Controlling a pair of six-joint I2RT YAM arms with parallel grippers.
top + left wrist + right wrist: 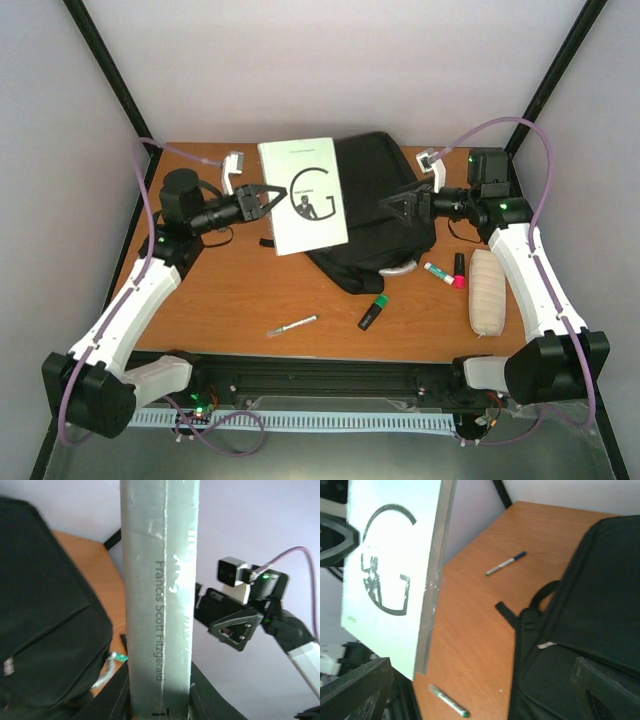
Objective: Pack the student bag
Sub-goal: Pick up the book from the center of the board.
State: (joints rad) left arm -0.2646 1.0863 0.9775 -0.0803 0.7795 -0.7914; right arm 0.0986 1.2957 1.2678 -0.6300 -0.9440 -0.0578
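Left fingers (268,198) clamped on book's (305,195) spine, book held off table (240,300); right fingers (392,205) spread wide, clear of book, bag (380,160) beneath.

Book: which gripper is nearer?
Left. The left gripper clamps the book by its edge; the right gripper hangs open off its other side, above the student bag, not touching.

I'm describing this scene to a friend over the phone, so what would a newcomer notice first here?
A white book with a big black G stands out, held above the table by the left gripper, left of centre. Just right of it the black student bag sprawls mid-table, the open right gripper poised above it. A cream pouch lies by the right edge.
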